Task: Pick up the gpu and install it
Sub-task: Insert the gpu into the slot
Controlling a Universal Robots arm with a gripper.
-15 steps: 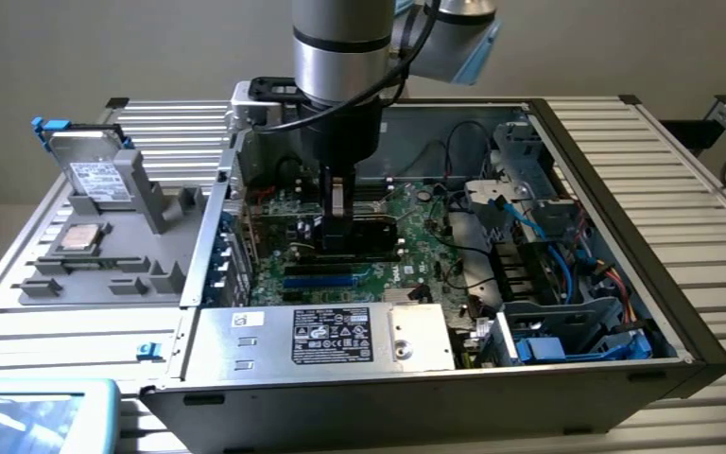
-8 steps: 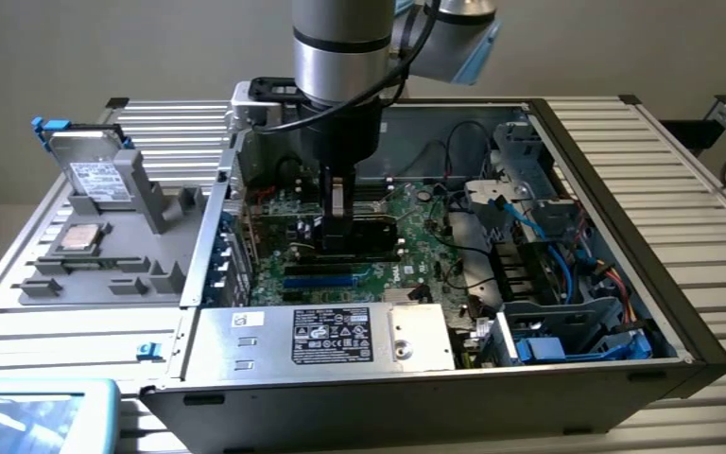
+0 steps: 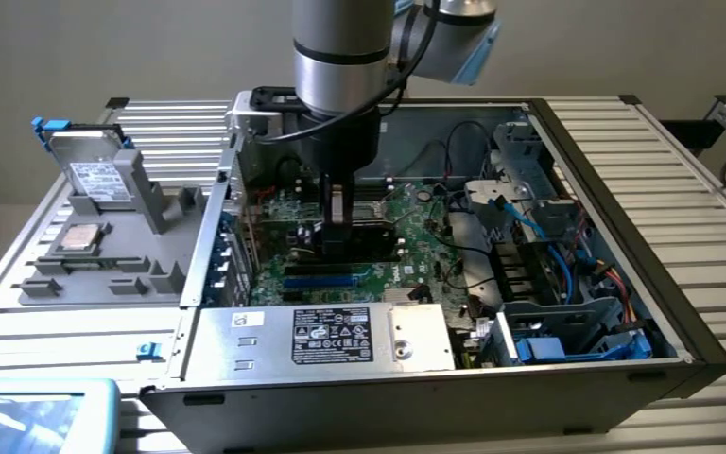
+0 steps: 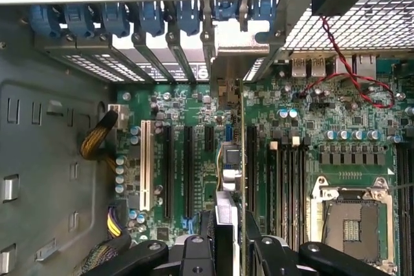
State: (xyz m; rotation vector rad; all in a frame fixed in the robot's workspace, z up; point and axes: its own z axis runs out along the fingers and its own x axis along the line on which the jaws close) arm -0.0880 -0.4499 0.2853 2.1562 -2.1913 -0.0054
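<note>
A slatted metal worktop (image 3: 665, 161) carries an open computer case (image 3: 401, 402) lying on its side. The robot arm (image 3: 337, 57) reaches straight down into it from above. The green motherboard (image 3: 420, 236) covers the case floor. A silver power supply (image 3: 337, 336) with a black label sits at the near end. On the exterior view's left, outside the case, a grey fixture (image 3: 148, 203) props up a hard drive (image 3: 92, 175).

The gripper (image 3: 336, 203) is low over the board's expansion slots, and its jaws are pinching the gpu (image 3: 337, 241). From the exterior view the card is a dark block under the gripper.

The wrist view shows more. The gpu (image 4: 241, 147) stands on edge, seen as a thin strip between the two black fingers (image 4: 255, 250) of the gripper (image 4: 228, 237). Its long axis runs parallel to the long slots on the motherboard (image 4: 304, 114). The card's metal bracket (image 4: 236, 46) points away from the gripper, toward the case's rear wall and its row of blue latches (image 4: 149, 17). That wall is on the exterior view's left. The bracket sits at one of the wall's slot openings. I cannot tell whether the card's lower edge is seated in a slot. The bare processor socket (image 4: 349, 214) lies beside the card.
</note>
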